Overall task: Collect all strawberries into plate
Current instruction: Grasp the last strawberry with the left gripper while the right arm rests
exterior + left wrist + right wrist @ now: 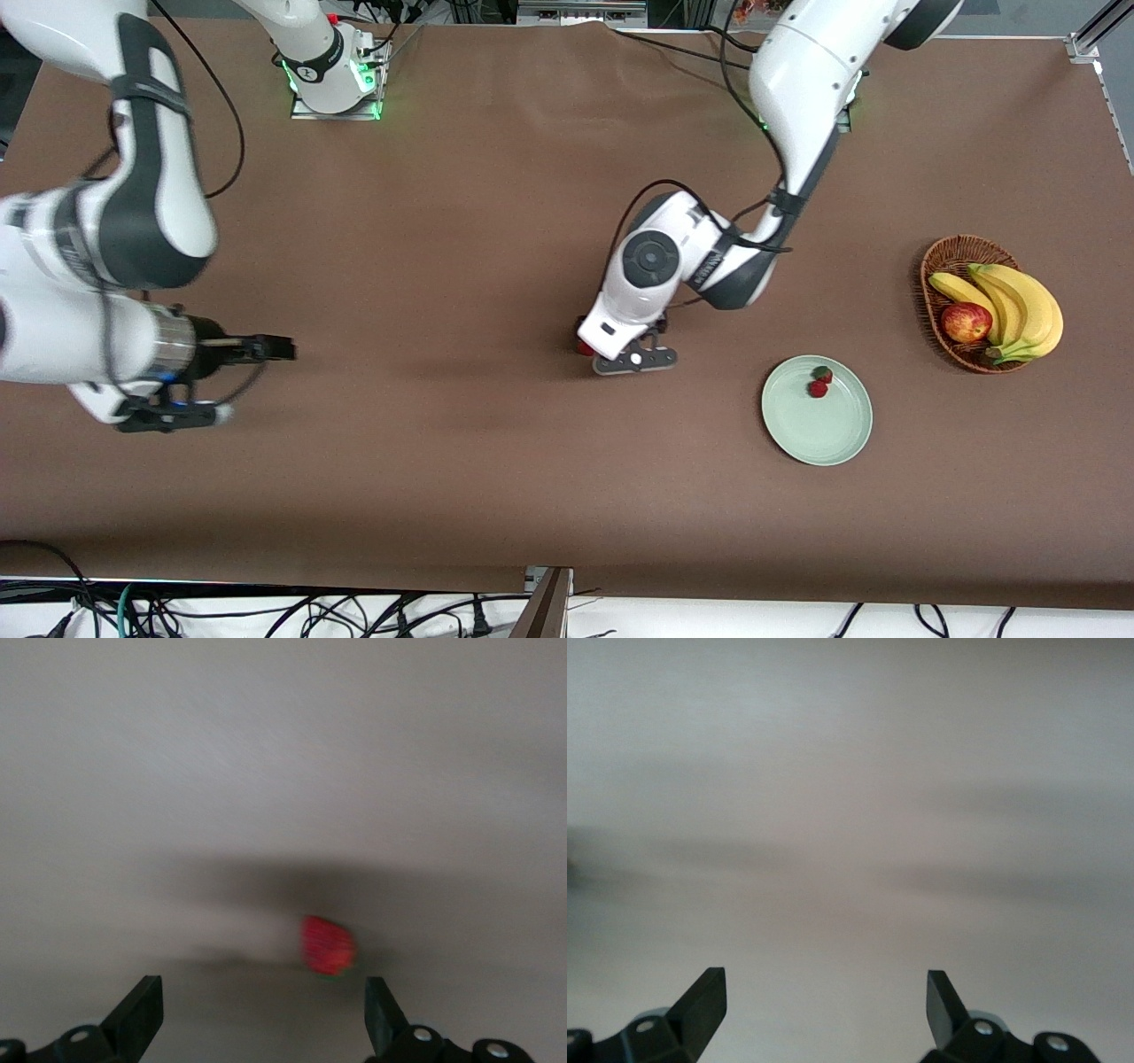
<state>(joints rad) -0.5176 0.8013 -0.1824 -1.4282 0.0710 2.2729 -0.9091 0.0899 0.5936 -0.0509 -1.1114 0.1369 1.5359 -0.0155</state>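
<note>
Two strawberries (819, 382) lie together in the pale green plate (828, 434), close to its rim on the side away from the front camera. A third strawberry (585, 347) rests on the brown table, half hidden by the left arm's hand. My left gripper (620, 356) hangs low over this berry. In the left wrist view the strawberry (328, 945) sits just ahead of the open left gripper (261, 1017), closer to one finger (381, 1014) and not touching it. My right gripper (279, 348) is moving, open, high over bare table at the right arm's end; the right gripper (824, 1005) holds nothing.
A brown wicker basket (941, 266) with bananas (1019, 306) and a red apple (966, 322) stands at the left arm's end of the table, beside the plate and farther from the front camera. Brown cloth covers the table between the arms.
</note>
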